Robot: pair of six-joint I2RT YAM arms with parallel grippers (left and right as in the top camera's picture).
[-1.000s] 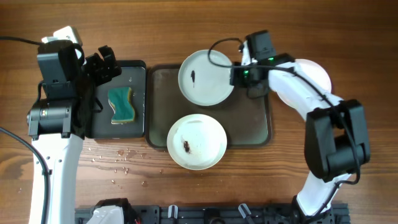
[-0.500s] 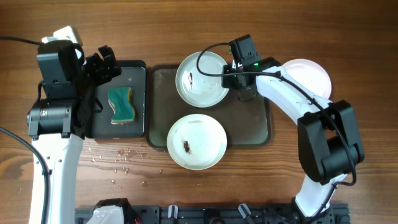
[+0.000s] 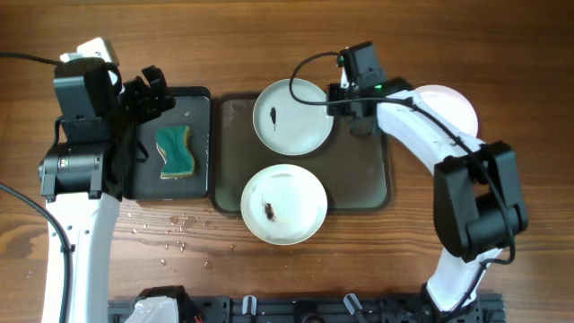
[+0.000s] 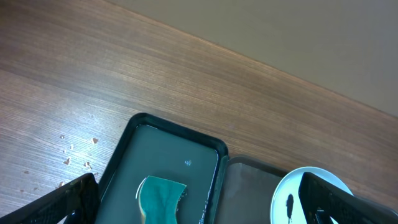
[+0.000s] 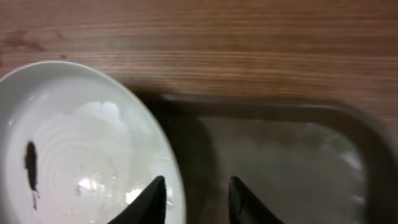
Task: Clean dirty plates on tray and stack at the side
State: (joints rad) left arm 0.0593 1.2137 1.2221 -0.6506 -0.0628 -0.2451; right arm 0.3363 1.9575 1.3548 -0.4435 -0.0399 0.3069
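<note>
At the far rim of the large dark grey-green rectangular tray [image 5: 298,149], the right gripper [image 5: 196,183] has its two black fingers a narrow gap apart. They sit astride the right edge of the upper round white shallow plate [image 5: 81,143] without pinching it. Only the right wrist view shows this, since from overhead the gripper's own body covers the spot. That plate, marked by a dark smear, sits on the tray and juts over its far rim above the brown wooden table [image 3: 269,36]. The overhead view alone shows the lower white plate [image 3: 283,205], brown-smeared and overhanging the tray's near rim. It also shows a third white plate [image 3: 453,100] on the table just right of the tray, partly under the right arm. That arm rises from the near edge, bends at the elbow and reaches left. The left gripper [image 4: 196,186] gapes wide with nothing between its fingers, above the narrow glossy black tray [image 4: 130,143] holding a teal wavy sponge [image 4: 158,196]. Its arm stands along the table's left side.
</note>
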